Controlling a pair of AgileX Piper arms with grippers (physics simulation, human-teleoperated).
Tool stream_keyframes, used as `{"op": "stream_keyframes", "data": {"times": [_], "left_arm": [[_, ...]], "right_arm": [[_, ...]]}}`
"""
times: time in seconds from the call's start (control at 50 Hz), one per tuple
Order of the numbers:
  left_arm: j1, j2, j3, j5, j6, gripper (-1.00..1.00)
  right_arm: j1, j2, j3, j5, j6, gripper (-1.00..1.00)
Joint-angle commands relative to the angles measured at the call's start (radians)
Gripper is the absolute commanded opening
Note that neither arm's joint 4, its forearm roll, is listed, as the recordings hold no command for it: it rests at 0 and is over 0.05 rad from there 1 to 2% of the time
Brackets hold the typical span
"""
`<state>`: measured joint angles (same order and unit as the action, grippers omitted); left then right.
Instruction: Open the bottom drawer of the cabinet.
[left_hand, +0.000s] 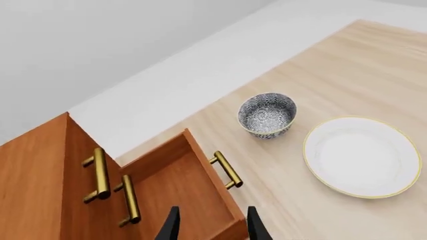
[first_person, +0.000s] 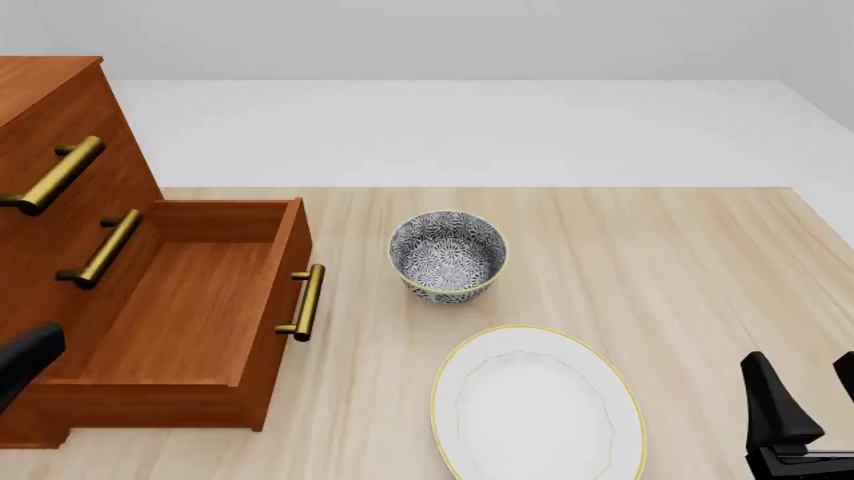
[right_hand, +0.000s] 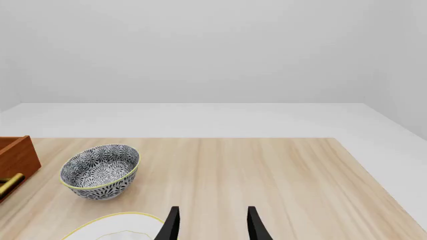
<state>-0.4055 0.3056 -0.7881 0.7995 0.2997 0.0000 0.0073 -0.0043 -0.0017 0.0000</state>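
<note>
The cabinet (first_person: 54, 110) stands at the table's left, reddish-brown with three brass bar handles. Its bottom drawer (first_person: 200, 310) is pulled well out and looks empty inside, with its brass handle (first_person: 302, 302) facing the bowl. In the left wrist view the drawer (left_hand: 177, 182) lies just past my left gripper (left_hand: 213, 227), which is open, holds nothing and hovers over the drawer's front end. My right gripper (first_person: 809, 395) is open and empty at the near right, far from the cabinet. It also shows in the right wrist view (right_hand: 213, 225).
A blue-patterned bowl (first_person: 449, 255) stands on the table just right of the drawer handle. A white plate with a yellow rim (first_person: 538, 405) lies nearer, between the drawer and my right gripper. The two upper drawers are shut.
</note>
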Motion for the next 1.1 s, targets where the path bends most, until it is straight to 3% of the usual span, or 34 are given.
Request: {"op": "stream_keyframes", "data": {"times": [0.02, 0.24, 0.44, 0.5, 0.58, 0.66, 0.74, 1.1], "left_arm": [[0.051, -0.019, -0.053, 0.063, 0.03, 1.0], [0.097, -0.046, -0.067, 0.103, 0.038, 1.0], [0.145, -0.12, -0.071, 0.149, -0.013, 1.0], [0.196, -0.15, -0.071, 0.157, -0.054, 1.0], [0.215, -0.182, -0.079, 0.177, -0.057, 1.0], [0.307, -0.241, -0.083, 0.191, -0.085, 1.0], [0.335, -0.29, -0.079, 0.21, -0.089, 1.0], [0.422, -0.306, -0.196, 0.285, -0.137, 1.0]], "right_arm": [[0.0, 0.0, 0.0, 0.0, 0.0, 1.0], [0.0, 0.0, 0.0, 0.0, 0.0, 1.0], [0.0, 0.0, 0.0, 0.0, 0.0, 1.0], [0.0, 0.0, 0.0, 0.0, 0.0, 1.0], [0.0, 0.0, 0.0, 0.0, 0.0, 1.0], [0.0, 0.0, 0.0, 0.0, 0.0, 1.0], [0.0, 0.0, 0.0, 0.0, 0.0, 1.0], [0.0, 0.0, 0.0, 0.0, 0.0, 1.0]]}}
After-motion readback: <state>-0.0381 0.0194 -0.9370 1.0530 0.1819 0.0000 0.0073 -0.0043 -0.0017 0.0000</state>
